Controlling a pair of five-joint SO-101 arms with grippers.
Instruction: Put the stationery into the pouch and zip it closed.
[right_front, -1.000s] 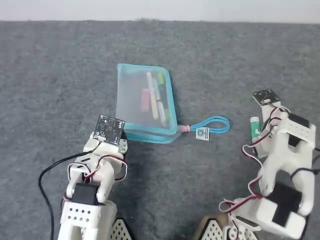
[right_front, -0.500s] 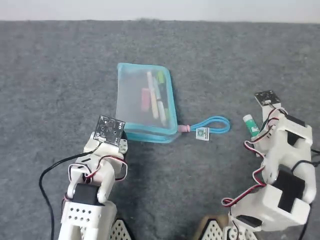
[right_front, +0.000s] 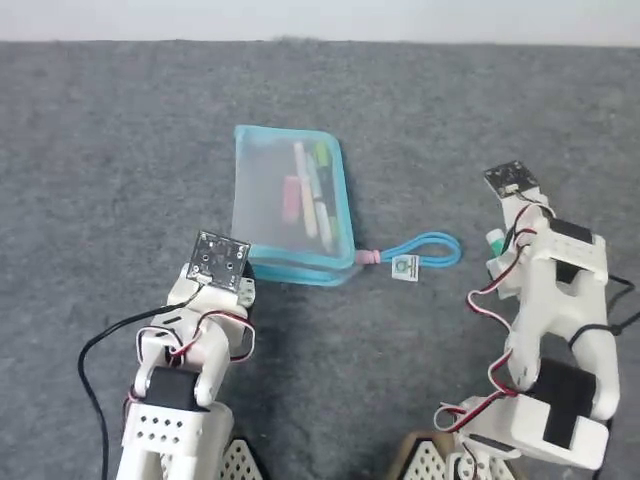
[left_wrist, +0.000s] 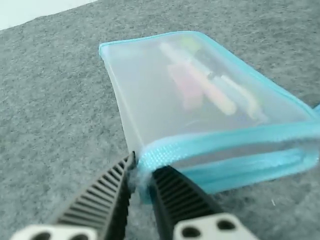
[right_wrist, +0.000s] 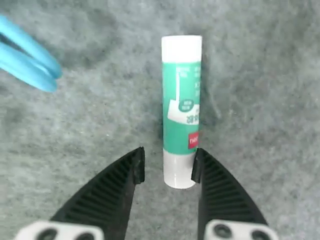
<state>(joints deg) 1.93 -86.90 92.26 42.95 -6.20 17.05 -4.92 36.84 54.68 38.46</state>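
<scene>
The right gripper (right_wrist: 167, 156) has been shifted over the green-and-white plastic glue stick (right_wrist: 182, 100), which lies right of the translucent blue-edged pouch (right_front: 285, 205). Its near end is straddled by parted jaws, its long axis running straight ahead.

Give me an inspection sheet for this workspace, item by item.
Surface: grey fuzzy mat.
Job's things: translucent, blue-edged pouch lying flat with pens inside, its blue loop strap toward the right arm; glue stick lying outside it on the mat.
Clutter: nothing seen.
Hands: left hand pinches the pouch's corner; right hand is open, its fingers either side of the glue stick's end.
Cables: black cable loops beside the left arm.
Surroundings: pale wall beyond the mat.
</scene>
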